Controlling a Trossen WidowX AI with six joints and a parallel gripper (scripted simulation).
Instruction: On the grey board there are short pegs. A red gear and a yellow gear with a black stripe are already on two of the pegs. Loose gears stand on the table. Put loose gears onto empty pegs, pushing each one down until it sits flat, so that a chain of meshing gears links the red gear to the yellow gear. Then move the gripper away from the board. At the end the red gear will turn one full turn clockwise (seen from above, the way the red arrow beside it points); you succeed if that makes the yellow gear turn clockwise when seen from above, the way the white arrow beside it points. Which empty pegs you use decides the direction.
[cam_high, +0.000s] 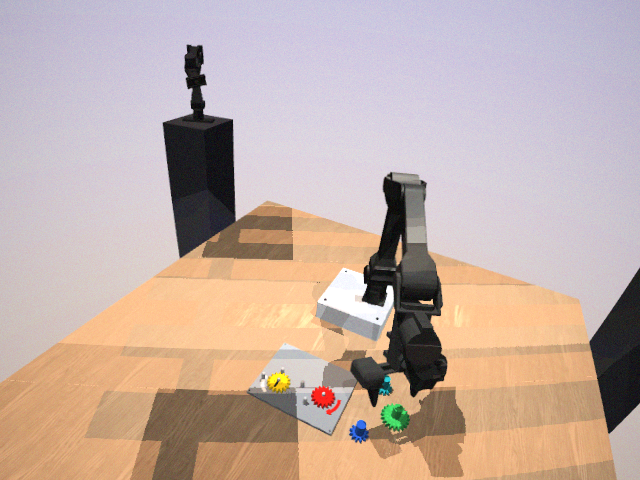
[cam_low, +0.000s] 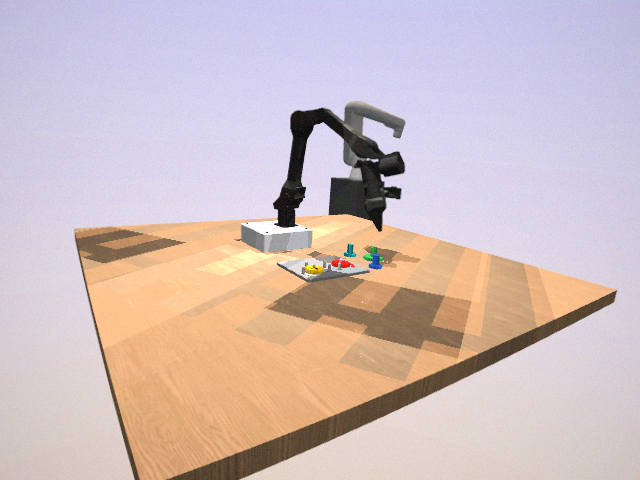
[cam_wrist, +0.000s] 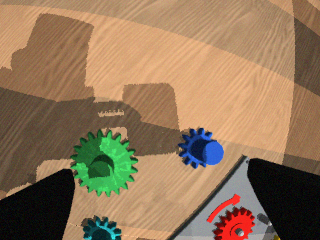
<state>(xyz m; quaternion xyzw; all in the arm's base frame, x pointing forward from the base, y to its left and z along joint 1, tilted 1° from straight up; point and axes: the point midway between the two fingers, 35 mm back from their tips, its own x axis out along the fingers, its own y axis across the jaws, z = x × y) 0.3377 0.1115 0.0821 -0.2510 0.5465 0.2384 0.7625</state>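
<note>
The grey board (cam_high: 305, 361) (cam_low: 289, 264) (cam_wrist: 200, 228) lies on the table. On it are the red gear (cam_high: 323, 398) (cam_low: 341, 264) (cam_wrist: 234, 226), the yellow gear (cam_high: 279, 382) (cam_low: 313, 269) and several empty pegs, such as one peg (cam_high: 302, 383) between the gears. Off the board stand a green gear (cam_high: 395, 417) (cam_low: 372, 256) (cam_wrist: 121, 161), a smaller blue gear (cam_high: 360, 429) (cam_low: 375, 261) (cam_wrist: 199, 147) and a teal gear (cam_high: 385, 385) (cam_low: 349, 251) (cam_wrist: 101, 231), cut off in the wrist view. My gripper (cam_high: 393, 399) (cam_wrist: 164, 175) is open and empty, above the loose gears.
The white base block (cam_high: 351, 312) (cam_low: 281, 240) of my arm stands behind the board. A dark pedestal (cam_high: 201, 180) with another arm is beyond the table. The wooden table (cam_high: 232, 330) (cam_low: 232, 382) extends around the board, with patches of shadow.
</note>
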